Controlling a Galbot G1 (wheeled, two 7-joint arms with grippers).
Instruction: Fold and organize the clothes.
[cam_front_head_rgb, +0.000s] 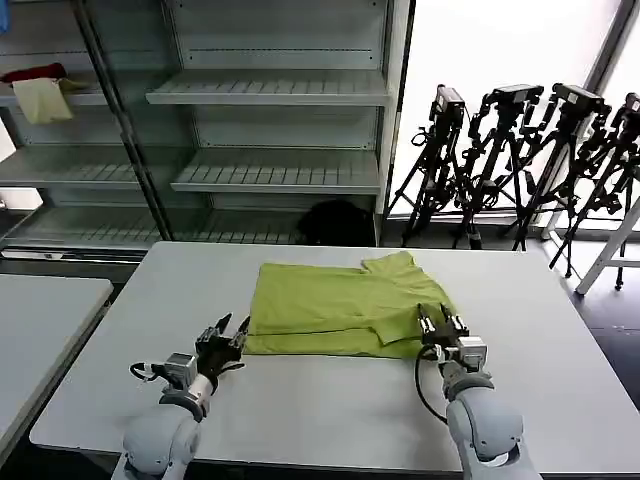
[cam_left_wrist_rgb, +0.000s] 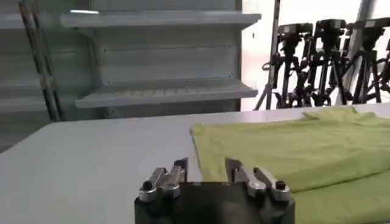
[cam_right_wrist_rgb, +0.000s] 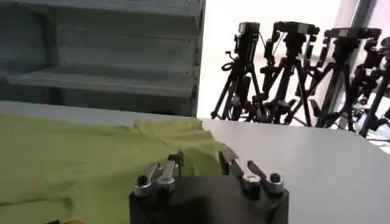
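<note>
T-shirt folded flat mid surface, long axis 9-to-3, sleeve poking toward 1. My left gripper at its 9 o'clock edge, fingers apart. My right gripper on its 4 o'clock corner, fingers apart

The head camera looks forward and down over the counter, from well above. Each wrist camera sits low, just behind its own hand, facing across the counter toward the shelving and tripods, which all three views share.
</note>
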